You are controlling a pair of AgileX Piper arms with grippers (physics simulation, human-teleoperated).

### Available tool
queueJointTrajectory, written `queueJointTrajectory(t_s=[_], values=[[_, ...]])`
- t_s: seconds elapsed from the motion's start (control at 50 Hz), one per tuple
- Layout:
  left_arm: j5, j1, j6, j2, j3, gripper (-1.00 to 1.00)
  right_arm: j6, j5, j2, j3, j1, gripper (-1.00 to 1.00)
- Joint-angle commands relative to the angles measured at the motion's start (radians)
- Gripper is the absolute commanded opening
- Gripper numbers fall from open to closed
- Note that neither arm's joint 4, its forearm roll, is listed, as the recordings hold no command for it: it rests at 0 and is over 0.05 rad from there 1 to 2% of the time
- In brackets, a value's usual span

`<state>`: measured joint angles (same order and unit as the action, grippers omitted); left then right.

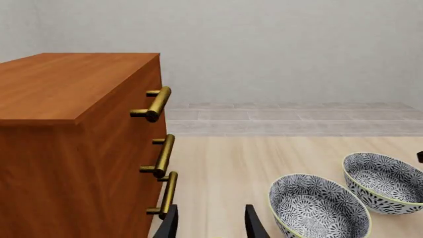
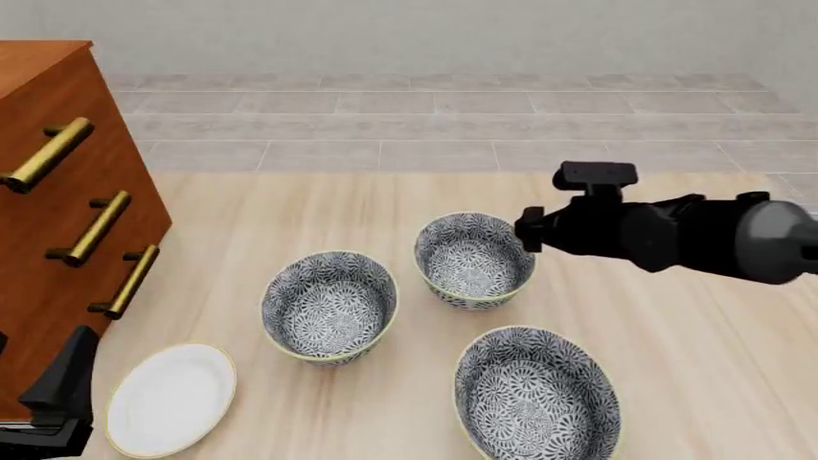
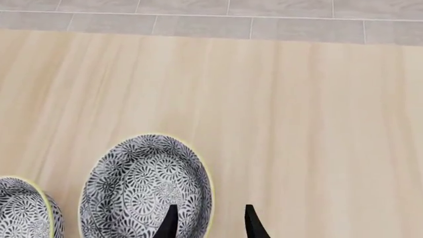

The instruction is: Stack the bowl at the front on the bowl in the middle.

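Note:
The bowl at the front (image 2: 474, 259) is a deep floral blue-grey bowl with a cream rim, standing farthest up the table. Its near-twin, the bowl in the middle (image 2: 329, 307), stands to its left and nearer. My right gripper (image 2: 527, 235) hovers at the right rim of the bowl at the front. In the right wrist view the open right gripper (image 3: 210, 218) straddles that bowl's (image 3: 142, 191) rim, and the twin (image 3: 20, 210) shows at the edge. My left gripper (image 2: 64, 379) is open by the cabinet, holding nothing. In the left wrist view, the left gripper (image 1: 211, 220) points past both bowls (image 1: 317, 208) (image 1: 383, 181).
A wider bowl (image 2: 537, 398) of the same pattern sits nearest the camera on the right. A plain white plate (image 2: 170, 398) lies at the near left. A wooden drawer cabinet (image 2: 52, 220) with brass handles (image 1: 162, 156) stands along the left side.

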<state>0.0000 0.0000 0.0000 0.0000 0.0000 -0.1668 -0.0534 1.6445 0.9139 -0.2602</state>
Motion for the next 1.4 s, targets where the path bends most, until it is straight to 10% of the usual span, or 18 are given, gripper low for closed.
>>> queueJointTrajectory(t_s=[0.02,1.4], values=[[0.000,0.000,0.000,0.000,0.000,1.00,-0.004,0.016,0.035,0.008,-0.004,1.00],[0.000,0.000,0.000,0.000,0.000,1.00,-0.031,0.064,0.170,0.057,-0.029,1.00]])
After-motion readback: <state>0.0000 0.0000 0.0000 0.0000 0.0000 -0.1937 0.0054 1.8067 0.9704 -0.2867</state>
